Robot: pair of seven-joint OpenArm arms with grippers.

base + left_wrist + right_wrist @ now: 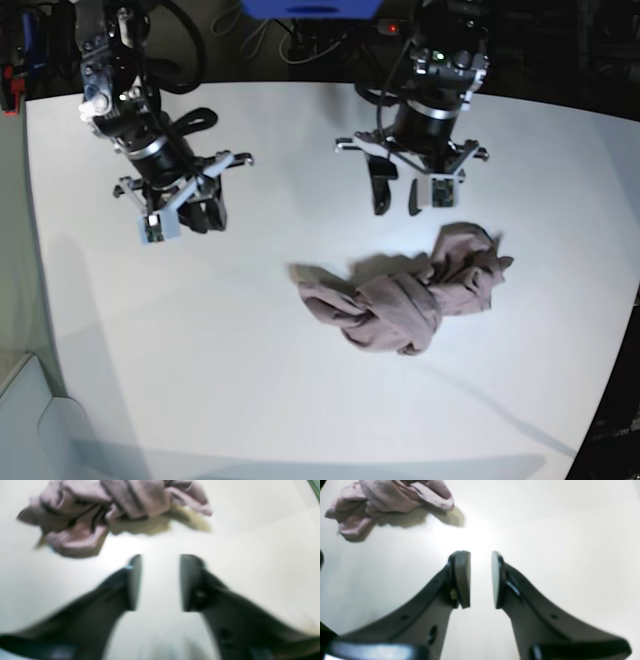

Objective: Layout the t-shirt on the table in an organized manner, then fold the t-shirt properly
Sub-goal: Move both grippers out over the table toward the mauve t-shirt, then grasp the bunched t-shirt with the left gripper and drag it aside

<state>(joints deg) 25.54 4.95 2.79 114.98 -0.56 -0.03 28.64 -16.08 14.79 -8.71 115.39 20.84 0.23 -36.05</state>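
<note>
Crumpled in a twisted heap near the middle of the desk (120,350), the t-shirt (405,295), not yet laid out. Best begun by finding a hem or shoulder edge at the outer rim of the heap, pinching only one layer, and drawing the two grips apart low over the desk so the twist unwinds rather than tightens.

Nearest in each wrist view, the fingers themselves. Left end effector (160,582) parted with a clear gap, nothing between the pads, only bare desk beneath. Right end effector (481,580) parted more narrowly, likewise holding nothing.

Beyond the fingers, the cloth up and to the left in both wrist views, apart from either tool. Left wrist view heavily blurred at the fingers, but individual folds fairly clear for choosing a grasp point; right wrist view sharper but showing the heap cut off at the top.

From the base view alone: the whole bundle, the left end effector hanging just behind the heap's far end, the right one well apart over bare desk.
</note>
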